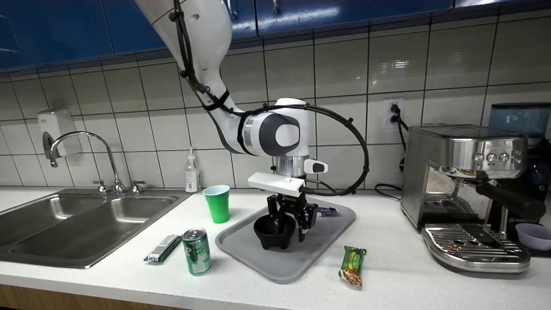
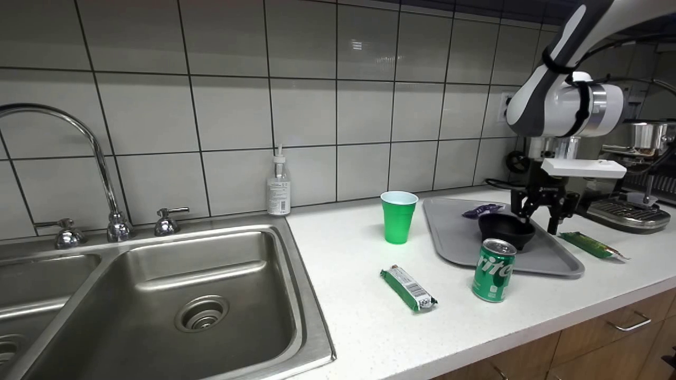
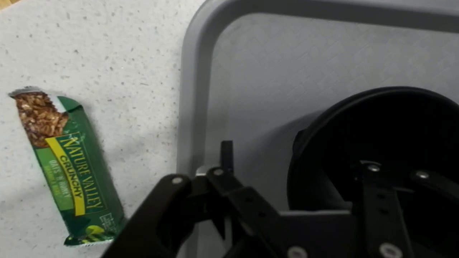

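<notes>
Up front in an exterior view, Nature Valley bar (image 1: 353,265) and green can (image 1: 197,253); behind them black bowl (image 1: 272,242) on gray tray (image 1: 241,242), gripper (image 1: 291,234) astride bowl's rim, jaws apart, one at its mouth, one outside; purple packet (image 1: 328,211) farther back

The back wall (image 1: 284,64) is covered in glossy, pale, dark-jointed tiles (image 1: 340,69), and small bright reflections (image 1: 400,63) show on them in both exterior views. Blue cabinets (image 1: 51,34) hang high in an exterior view, a streak of light (image 1: 305,14) lying across a door (image 1: 387,12). The steel sink (image 2: 243,285) has 2 basins (image 1: 116,224) side by side, and its chrome faucet (image 2: 105,174) is flanked by 2 handles (image 2: 167,226). Behind it, the wall carries a white dispenser (image 1: 62,122); farther along, an outlet (image 1: 387,124) takes 2 black plugs (image 1: 394,108). The speckled white counter (image 2: 359,338) runs over wood-fronted drawers (image 2: 586,332).
</notes>
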### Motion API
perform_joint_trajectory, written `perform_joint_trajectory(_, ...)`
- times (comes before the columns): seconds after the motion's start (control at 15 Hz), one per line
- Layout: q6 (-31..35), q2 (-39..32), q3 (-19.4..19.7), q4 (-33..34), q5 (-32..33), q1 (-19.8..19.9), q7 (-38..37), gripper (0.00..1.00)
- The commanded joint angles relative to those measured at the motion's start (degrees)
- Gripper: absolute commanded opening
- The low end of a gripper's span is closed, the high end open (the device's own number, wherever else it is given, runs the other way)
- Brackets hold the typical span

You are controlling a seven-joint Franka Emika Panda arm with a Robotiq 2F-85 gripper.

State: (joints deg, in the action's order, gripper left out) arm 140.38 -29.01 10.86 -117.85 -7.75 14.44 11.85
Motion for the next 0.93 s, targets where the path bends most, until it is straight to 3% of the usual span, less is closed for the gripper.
perform_joint_trajectory(0.0, -0.36, -1.11, -1.41, 2.0, -0.12, 1.83, -0.92, 0.37)
perform_joint_trajectory(0.33, -0.08, -1.07, -1.43, 2.0, 0.06, 1.96, -0.89, 0.01)
perform_joint_trajectory(0.87, -0.12, -0.4, -1.86, 2.03, -0.13, 2.29, -0.31, 0.02)
